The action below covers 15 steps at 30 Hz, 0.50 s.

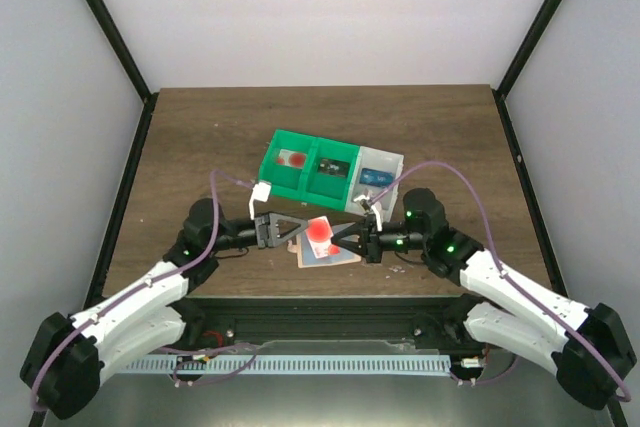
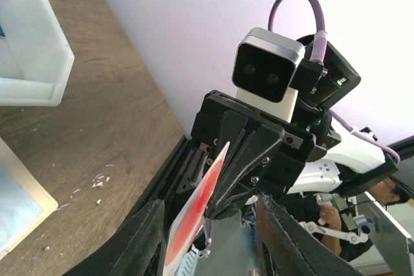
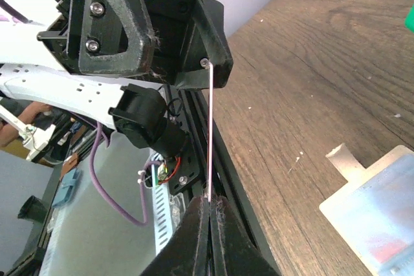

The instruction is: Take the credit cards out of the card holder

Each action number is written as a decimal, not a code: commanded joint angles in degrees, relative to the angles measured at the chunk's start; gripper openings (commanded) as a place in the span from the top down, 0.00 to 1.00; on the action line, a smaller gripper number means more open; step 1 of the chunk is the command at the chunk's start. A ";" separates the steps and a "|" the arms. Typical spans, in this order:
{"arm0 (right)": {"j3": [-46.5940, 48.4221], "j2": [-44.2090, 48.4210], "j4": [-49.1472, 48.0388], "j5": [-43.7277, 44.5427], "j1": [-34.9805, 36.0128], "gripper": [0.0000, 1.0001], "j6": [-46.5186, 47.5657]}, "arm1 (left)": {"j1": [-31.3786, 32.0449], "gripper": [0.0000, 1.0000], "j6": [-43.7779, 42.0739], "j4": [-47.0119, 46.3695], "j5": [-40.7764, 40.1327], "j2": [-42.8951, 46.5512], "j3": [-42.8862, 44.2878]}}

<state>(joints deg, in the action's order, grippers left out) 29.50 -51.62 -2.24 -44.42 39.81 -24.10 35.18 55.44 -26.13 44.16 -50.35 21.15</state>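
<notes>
A red and white credit card is held above the card holder, which lies open on the table with pale blue panels. My right gripper is shut on the card's edge; in the right wrist view the card shows edge-on as a thin line rising from the closed fingertips. My left gripper faces it from the left, open. In the left wrist view the card stands between the spread fingers, close to the left one. The holder's corner shows there too.
A green bin with two compartments and a white bin stand behind the grippers; a red card lies in the green one, a blue card in the white one. The table's near edge is just beneath the grippers.
</notes>
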 commanded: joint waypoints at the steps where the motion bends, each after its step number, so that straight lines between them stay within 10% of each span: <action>1: 1.44 1.67 -2.25 0.26 -0.28 0.99 -2.10 | -0.10 0.59 0.18 -2.44 1.37 0.31 -0.71; 8: 0.82 0.19 -7.71 -4.46 -0.35 1.00 -4.99 | -0.08 0.63 4.07 -12.14 3.21 -1.21 -3.45; 13: 1.18 0.02 -6.56 -3.35 -0.35 1.00 -4.50 | -0.10 1.00 5.24 -14.67 3.83 -0.54 -4.65; 15: 0.98 -0.14 -6.31 -3.16 -0.35 0.99 -4.50 | -0.13 1.00 5.49 -14.65 2.70 0.45 -5.36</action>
<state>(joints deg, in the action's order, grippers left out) 29.32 -51.86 -7.94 -46.70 39.81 -28.47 35.16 59.90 -36.91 46.87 -51.51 16.88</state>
